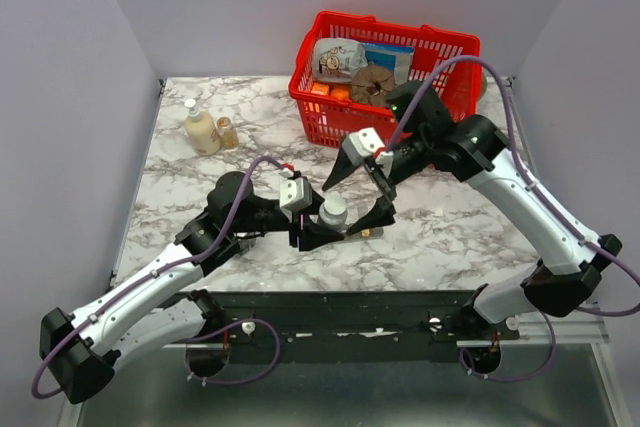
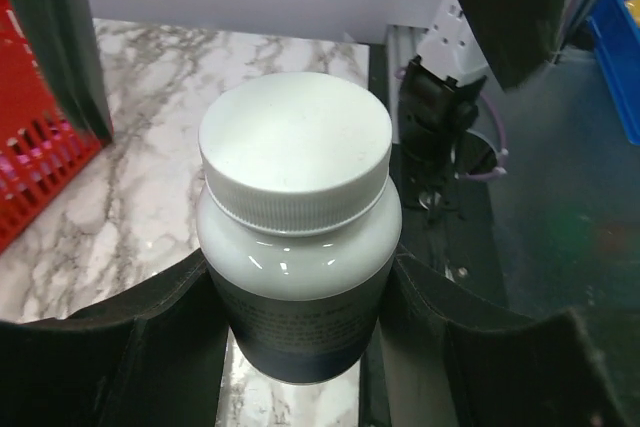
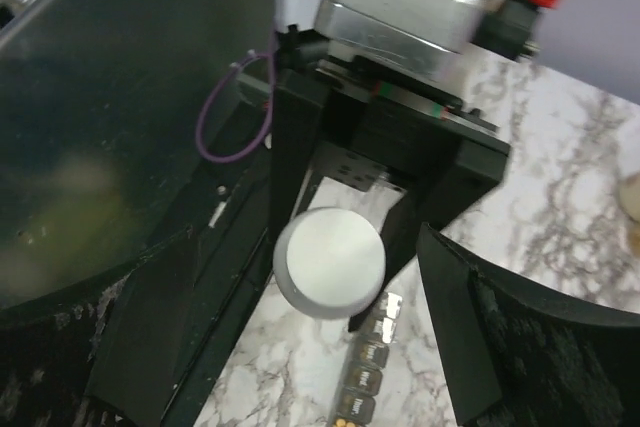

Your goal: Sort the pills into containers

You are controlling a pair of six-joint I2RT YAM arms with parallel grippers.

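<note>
My left gripper [image 1: 322, 227] is shut on a white pill bottle [image 1: 333, 212] with a dark label, holding it upright well above the marble table. In the left wrist view the bottle [image 2: 295, 227] fills the middle between my left gripper's [image 2: 300, 347] two black fingers, its ribbed white cap on. My right gripper [image 1: 347, 205] stands open on either side of the cap [image 3: 328, 262], clear of it. The containers [image 3: 368, 372], a dark strip of small compartments, lie on the table. A few yellow pills [image 3: 346, 424] show in the strip's nearest compartment.
A red wire basket [image 1: 385, 77] full of goods stands at the back right, just behind the right arm. Two small bottles [image 1: 205, 130] stand at the back left. The table's near edge and the black mounting rail [image 1: 400, 312] lie below and in front of the bottle.
</note>
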